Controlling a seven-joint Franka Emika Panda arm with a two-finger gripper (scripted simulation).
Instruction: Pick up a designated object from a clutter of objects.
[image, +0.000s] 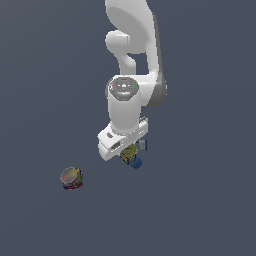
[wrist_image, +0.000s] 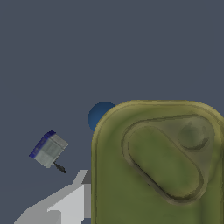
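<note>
You see round can (image: 71, 178) alone at exterior view's left. Olive-topped box (image: 129, 153) sits under pincer (image: 126, 150), blue ball (image: 136, 162) touching it. Grey block (wrist_image: 49, 149) nearby. Pincer state: cannot tell.

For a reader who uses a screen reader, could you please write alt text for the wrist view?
A box-like can with an olive-green embossed top fills much of the wrist view, very close to the camera. A dark blue ball peeks out from behind its edge, a small grey-white block with a blue side lies apart on the dark grey floor, and a pale grey gripper finger shows beside the can.
</note>
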